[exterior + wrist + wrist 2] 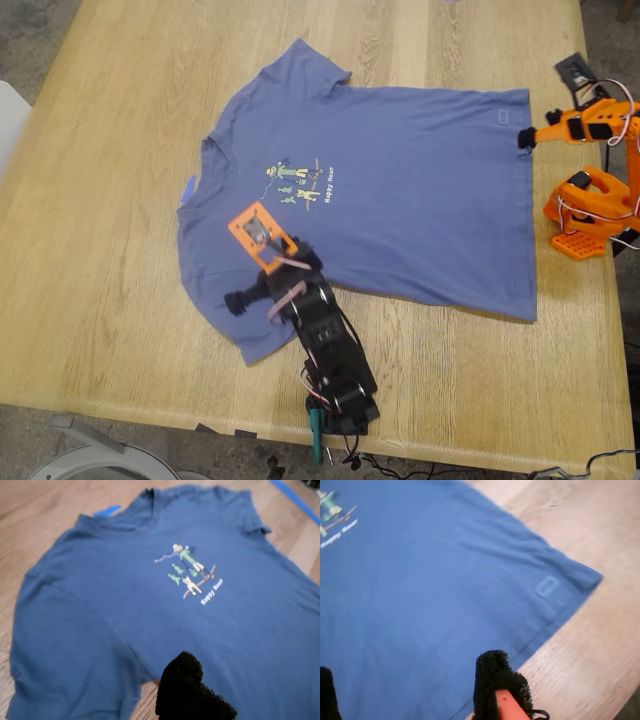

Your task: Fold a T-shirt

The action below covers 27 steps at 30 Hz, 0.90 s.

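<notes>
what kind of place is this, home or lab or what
Probably a hobby or lab workbench rather than a tidy home table. A blue T-shirt lies spread flat on a wooden table, two small robot arms are clamped to its edges, and loose cables trail off the near edge.

The T-shirt (400, 190) lies flat on the table (90, 300), hem toward the exterior view's right.

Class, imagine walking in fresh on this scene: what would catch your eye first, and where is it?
The slate-blue T-shirt spread flat across the wooden table, its small chest graphic facing up. Next, the black arm rising from the table's near edge in the exterior view, my first gripper over a sleeve, and the orange arm at that view's right, my second gripper at the hem.
</notes>
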{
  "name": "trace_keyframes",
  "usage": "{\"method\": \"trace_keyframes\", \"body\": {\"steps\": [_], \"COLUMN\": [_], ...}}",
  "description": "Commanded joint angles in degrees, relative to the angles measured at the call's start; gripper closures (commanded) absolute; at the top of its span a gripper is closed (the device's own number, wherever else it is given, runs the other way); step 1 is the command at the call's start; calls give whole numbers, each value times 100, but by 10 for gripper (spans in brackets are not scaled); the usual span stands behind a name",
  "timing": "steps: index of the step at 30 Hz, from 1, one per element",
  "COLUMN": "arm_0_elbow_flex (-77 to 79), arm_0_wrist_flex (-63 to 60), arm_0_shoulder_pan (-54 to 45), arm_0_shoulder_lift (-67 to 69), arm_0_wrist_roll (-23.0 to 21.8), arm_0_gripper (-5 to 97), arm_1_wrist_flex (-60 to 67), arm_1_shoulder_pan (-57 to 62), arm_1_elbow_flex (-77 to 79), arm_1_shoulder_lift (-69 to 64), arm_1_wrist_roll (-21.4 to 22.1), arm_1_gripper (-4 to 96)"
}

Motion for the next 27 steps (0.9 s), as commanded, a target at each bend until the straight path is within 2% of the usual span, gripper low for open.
{"method": "trace_keyframes", "body": {"steps": [1,8,14,19,24,27], "arm_0_elbow_flex": [-756,-1450,-2707,-4025,-5010,-6521], "arm_0_wrist_flex": [-9,-123,0,-88,-861,-976], "arm_0_shoulder_pan": [26,-290,-501,-835,-967,-905], "arm_0_shoulder_lift": [-694,-2083,-3419,-4834,-6390,-7726], "arm_0_wrist_roll": [18,79,62,132,176,149], "arm_0_gripper": [189,196,200,215,222,224], "arm_1_wrist_flex": [9,9,9,-35,-123,-220], "arm_1_shoulder_pan": [-562,-2232,-3428,-3437,-3472,-3621], "arm_1_elbow_flex": [-422,-1116,-809,-1345,-1494,-1819], "arm_1_shoulder_lift": [-475,-1969,-2707,-3683,-4254,-4597], "arm_1_wrist_roll": [26,185,475,606,923,1055], "arm_1_gripper": [534,549,555,557,557,557]}}
